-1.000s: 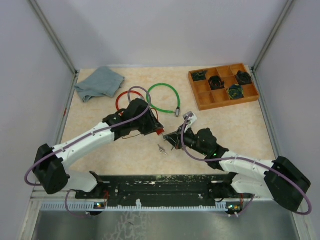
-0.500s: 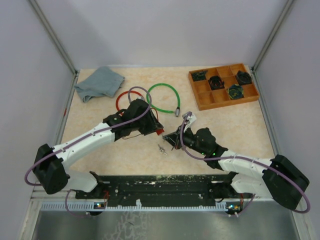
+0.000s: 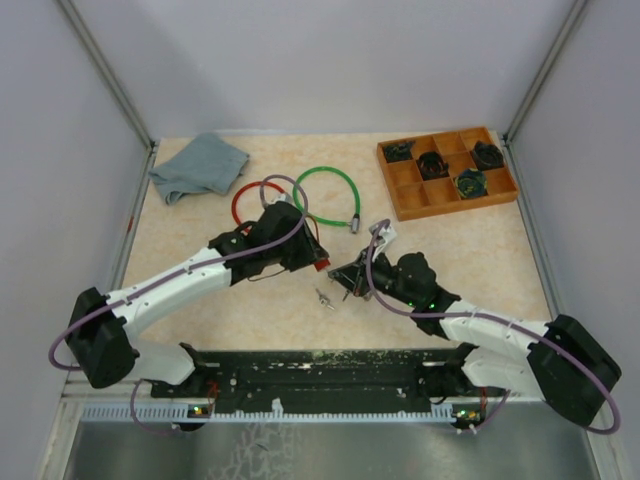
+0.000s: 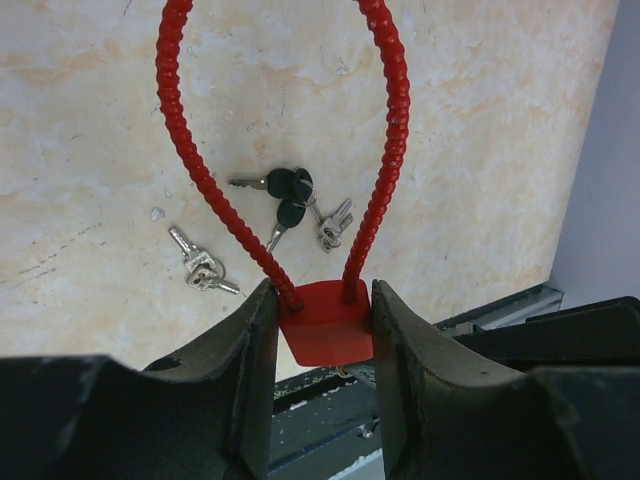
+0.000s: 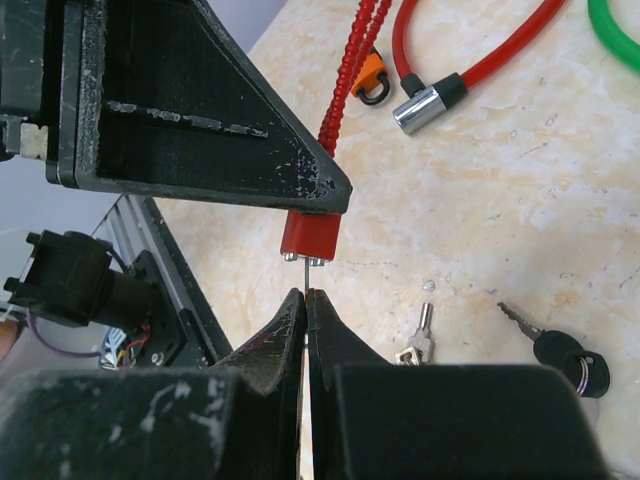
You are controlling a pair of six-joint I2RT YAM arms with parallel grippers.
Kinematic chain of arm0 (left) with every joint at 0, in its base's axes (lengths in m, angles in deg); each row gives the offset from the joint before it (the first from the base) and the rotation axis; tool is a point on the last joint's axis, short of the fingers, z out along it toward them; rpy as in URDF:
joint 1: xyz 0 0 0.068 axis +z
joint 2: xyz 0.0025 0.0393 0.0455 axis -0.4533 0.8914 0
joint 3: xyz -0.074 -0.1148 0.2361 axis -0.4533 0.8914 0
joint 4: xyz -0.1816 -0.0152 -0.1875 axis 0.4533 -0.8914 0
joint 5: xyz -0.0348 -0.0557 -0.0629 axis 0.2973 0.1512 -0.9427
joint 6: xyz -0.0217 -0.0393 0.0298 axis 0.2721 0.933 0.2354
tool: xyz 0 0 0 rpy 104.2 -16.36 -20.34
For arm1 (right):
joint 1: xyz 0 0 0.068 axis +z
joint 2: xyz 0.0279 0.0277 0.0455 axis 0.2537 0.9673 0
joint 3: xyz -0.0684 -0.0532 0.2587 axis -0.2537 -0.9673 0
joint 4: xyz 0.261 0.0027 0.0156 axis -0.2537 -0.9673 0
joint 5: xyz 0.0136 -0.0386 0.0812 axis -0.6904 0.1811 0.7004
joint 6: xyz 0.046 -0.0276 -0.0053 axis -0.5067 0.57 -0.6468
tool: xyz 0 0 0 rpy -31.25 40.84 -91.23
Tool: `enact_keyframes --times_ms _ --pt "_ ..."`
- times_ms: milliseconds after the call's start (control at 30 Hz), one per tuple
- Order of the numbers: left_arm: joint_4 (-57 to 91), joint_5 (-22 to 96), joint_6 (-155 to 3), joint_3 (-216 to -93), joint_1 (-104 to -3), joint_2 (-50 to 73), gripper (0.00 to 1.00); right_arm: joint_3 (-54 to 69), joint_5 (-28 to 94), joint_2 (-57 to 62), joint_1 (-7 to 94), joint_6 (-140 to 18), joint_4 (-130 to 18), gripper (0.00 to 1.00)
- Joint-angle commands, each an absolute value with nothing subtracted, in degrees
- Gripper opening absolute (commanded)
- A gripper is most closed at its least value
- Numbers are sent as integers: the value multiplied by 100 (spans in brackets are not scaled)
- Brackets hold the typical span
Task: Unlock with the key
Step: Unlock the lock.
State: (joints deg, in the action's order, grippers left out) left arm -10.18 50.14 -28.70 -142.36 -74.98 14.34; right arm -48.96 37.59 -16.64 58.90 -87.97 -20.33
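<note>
Item: red cable lock (image 4: 325,335), body clamped in the left hand (image 4: 325,297), lower centre of the left-wrist frame. Right hand (image 5: 305,305): pinched closed on the key (image 5: 309,280), tip just below the lock body. Handling: align blade with keyway, seat fully, then turn.

Table (image 3: 480,265): beige marbled top, matt.
Back wall (image 3: 330,60): plain pale grey panel, upright behind the table.
Side walls (image 3: 50,150): the same grey, closing in left and right.
Posts (image 3: 105,75): slim metal strips slanting up from both back corners.
Rail (image 3: 330,368): black, flecked white, along the near edge.
Light: soft, even, faint shadows.
</note>
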Motion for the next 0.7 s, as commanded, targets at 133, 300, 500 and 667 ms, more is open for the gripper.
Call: enact_keyframes --times_ms 133,300,500,667 --pt "-1094 5216 -2841 -14265 -7803 1362 0 -4540 3855 -1581 5814 -8961 -1494 0" --pt "-981 5153 -2821 -14304 -7869 1444 0 -4504 3736 -1463 5813 -8929 -1434 0" --pt "-786 5104 -2628 -14248 -7946 1472 0 -4485 3718 -1273 5811 -8770 -1134 0" --pt "-1037 5165 -2688 -14399 -8008 1636 0 -4524 3637 -1398 5807 -8699 -1102 0"
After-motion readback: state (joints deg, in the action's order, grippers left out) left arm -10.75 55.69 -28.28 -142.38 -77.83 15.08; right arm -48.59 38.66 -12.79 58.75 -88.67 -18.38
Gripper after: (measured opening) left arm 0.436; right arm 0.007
